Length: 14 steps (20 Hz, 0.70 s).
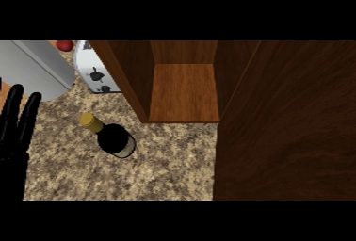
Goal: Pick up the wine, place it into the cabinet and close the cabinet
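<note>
Wine (113,137): stands on the speckled counter (167,174), just left of the open cabinet (184,94) and near its front.
Hands: left hand (17,127) rests at the left edge, fingers straight up, holding nothing – right hand does not show.
Done: nothing yet; bottle not picked up.
Left: grab it, put it inside, shut the door (292,127).
Pointing: bottle looks upright – gold cap leans toward the upper left in this view.

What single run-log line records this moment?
wine bottle: upright on counter | cabinet: open, bare shelf | left hand: open, resting at left edge | right hand: unseen
</note>
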Each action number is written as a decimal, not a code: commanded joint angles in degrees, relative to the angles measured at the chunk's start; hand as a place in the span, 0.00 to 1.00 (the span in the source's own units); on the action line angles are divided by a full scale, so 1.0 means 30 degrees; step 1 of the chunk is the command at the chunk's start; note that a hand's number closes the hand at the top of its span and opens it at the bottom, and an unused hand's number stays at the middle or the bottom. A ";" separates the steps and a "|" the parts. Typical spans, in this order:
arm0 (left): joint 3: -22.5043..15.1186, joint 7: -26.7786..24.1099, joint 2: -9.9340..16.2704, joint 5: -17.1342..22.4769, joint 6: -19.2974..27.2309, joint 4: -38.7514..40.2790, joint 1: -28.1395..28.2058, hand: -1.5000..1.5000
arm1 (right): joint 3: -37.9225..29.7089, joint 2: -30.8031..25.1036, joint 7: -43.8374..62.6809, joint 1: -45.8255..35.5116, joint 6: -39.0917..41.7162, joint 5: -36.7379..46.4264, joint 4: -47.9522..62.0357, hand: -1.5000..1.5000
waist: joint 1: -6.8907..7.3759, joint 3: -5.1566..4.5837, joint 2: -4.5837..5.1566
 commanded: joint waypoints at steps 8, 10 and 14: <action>-0.0309 0.4864 0.0916 -0.2183 0.2404 -0.3060 -0.1741 0.00 | 0.1625 0.0148 0.3428 0.0773 -0.1491 -0.0004 -0.5129 0.00 | -0.0066 -0.0001 -0.0046; -0.0075 0.4944 0.0987 -0.1837 0.2219 -0.3168 -0.1613 0.00 | 0.0762 -0.0275 0.3315 0.0667 -0.1255 -0.0627 -0.5120 0.00 | -0.0068 -0.0001 -0.0020; -0.0473 0.6597 0.1186 -0.3037 0.3214 -0.4409 -0.2032 0.00 | 0.1708 -0.0384 0.2943 0.1293 -0.1376 0.0241 -0.5237 0.00 | -0.0081 0.0017 -0.0083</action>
